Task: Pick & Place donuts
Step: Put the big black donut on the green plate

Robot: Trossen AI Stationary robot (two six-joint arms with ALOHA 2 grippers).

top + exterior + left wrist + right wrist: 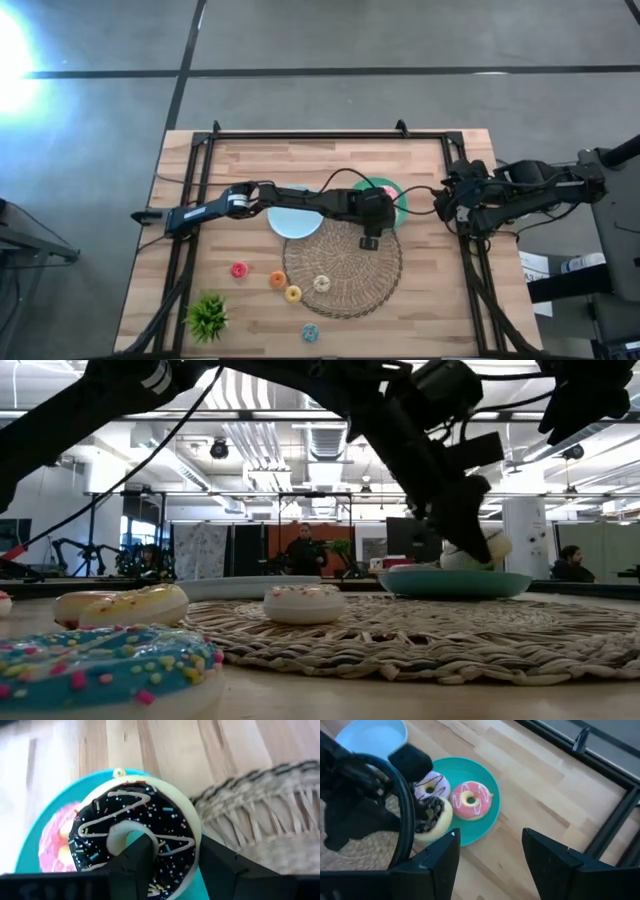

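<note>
Donuts lay in two groups. To the left, loose on the wooden table (440, 300), sat a pink donut (239, 269), an orange one (277, 280), a yellow one (293, 293) and a blue one (311, 331), with a cream donut (322, 284) on the woven mat (370, 280). Further right, the green plate (485, 815) carried a pink-glazed donut (469, 800) and a lilac one (434, 785).

The step in hand appeared to be the placing. The left gripper (172, 865) reached across to the plate's mat-side edge with its fingers closed on the chocolate donut (137, 832), one finger through the hole and the other outside the ring. The donut hung at the plate's rim, just beside the lilac one; whether it already rested on the plate could not be told.

The next move likely called for settling it fully onto the plate, spreading the fingers and lifting clear without dragging the ring or nudging its neighbours.

At the far right, the right gripper (490, 860) waited at the table's edge with its fingers apart and nothing between them.
</note>
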